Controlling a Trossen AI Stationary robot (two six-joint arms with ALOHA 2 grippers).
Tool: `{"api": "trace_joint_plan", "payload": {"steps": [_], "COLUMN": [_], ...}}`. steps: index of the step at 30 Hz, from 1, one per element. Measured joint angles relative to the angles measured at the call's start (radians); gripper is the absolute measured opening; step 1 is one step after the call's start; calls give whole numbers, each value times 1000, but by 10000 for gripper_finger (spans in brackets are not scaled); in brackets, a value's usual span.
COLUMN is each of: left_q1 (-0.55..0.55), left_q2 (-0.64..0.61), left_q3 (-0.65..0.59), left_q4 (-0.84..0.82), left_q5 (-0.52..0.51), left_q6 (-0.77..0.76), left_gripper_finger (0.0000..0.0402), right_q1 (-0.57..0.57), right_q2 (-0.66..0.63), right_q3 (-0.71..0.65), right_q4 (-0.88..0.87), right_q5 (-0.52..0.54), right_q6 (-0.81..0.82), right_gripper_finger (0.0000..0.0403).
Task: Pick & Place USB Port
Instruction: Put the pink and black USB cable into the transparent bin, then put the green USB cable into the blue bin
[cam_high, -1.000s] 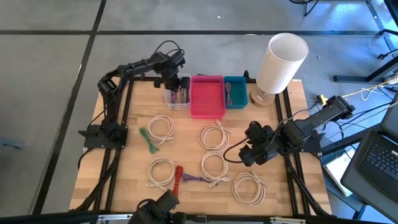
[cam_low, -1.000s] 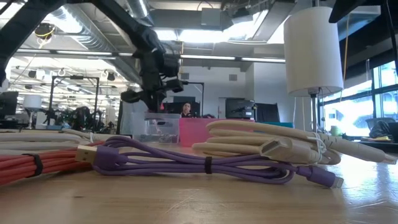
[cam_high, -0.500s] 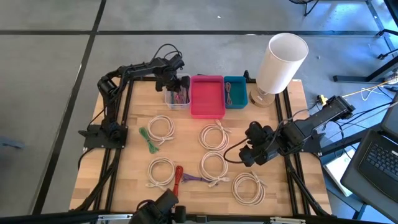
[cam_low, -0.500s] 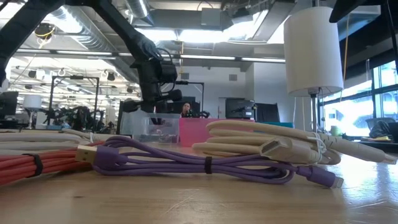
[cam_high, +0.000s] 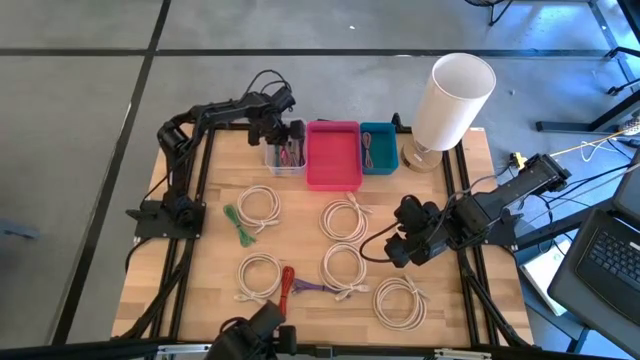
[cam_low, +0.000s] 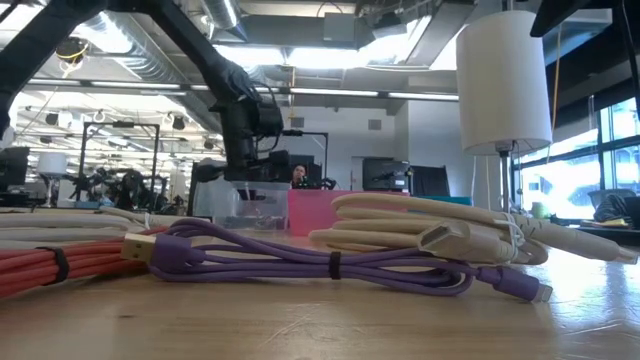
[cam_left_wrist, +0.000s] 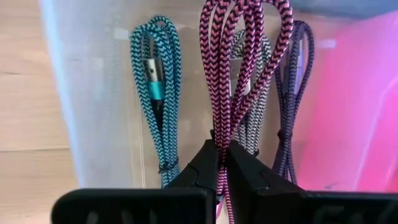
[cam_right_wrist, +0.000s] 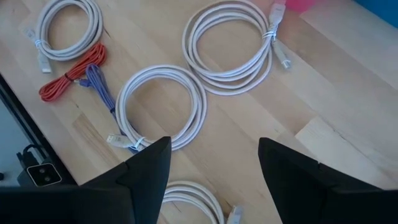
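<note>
The left claw (cam_left_wrist: 222, 163), fingers pinched tight on a pink braided cable (cam_left_wrist: 239, 74), hangs over the clear bin (cam_high: 284, 155) at the far edge of the desk (cam_high: 300, 215). Teal (cam_left_wrist: 155, 81), grey and purple braided cables (cam_left_wrist: 295, 99) lie in that bin, which sits touching a pink bin (cam_high: 333, 155), with a blue bin (cam_high: 378, 147) beyond. The right claw (cam_right_wrist: 214, 171) waits wide open and empty above the coiled white cables (cam_right_wrist: 161, 106) on the desk's right side.
</note>
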Motion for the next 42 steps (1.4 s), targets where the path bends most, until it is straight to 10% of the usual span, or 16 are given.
{"api": "trace_joint_plan", "payload": {"steps": [10, 29, 42], "left_q1": [-21, -19, -25], "left_q2": [81, 77, -257], "left_q3": [4, 75, 96], "left_q4": [-4, -69, -267], "left_q5": [0, 62, 76], "left_q6": [10, 125, 372], "left_gripper_finger": [12, 146, 169], "right_q1": [0, 0, 0], "right_q2": [0, 0, 0], "right_q3": [0, 0, 0], "right_q4": [0, -1, -1], "right_q5": [7, 26, 26], "right_q6": [0, -24, -31], "right_gripper_finger": [245, 245, 245]}}
